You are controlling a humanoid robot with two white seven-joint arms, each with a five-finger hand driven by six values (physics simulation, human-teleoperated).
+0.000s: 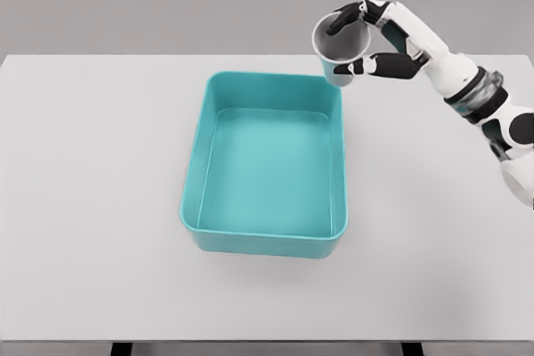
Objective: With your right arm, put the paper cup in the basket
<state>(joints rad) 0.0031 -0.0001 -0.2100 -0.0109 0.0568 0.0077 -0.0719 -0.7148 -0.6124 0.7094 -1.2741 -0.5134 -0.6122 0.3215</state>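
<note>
Teal basket (193, 206) sits hollow while right hand (380, 39) fingers grasp the tilted paper cup (342, 49) above its far corner.

1. Paper cup (341, 46) — one is showing, white outside.
2. Basket (265, 167) — one is showing, a teal rectangular tub.
3. Table (92, 172) — one is showing, pale grey, carrying the basket.
4. Robot arm (467, 89) — one is showing, coming in from the right.
5. Right hand (385, 39) — one is showing — no other hand is appearing in view.
</note>
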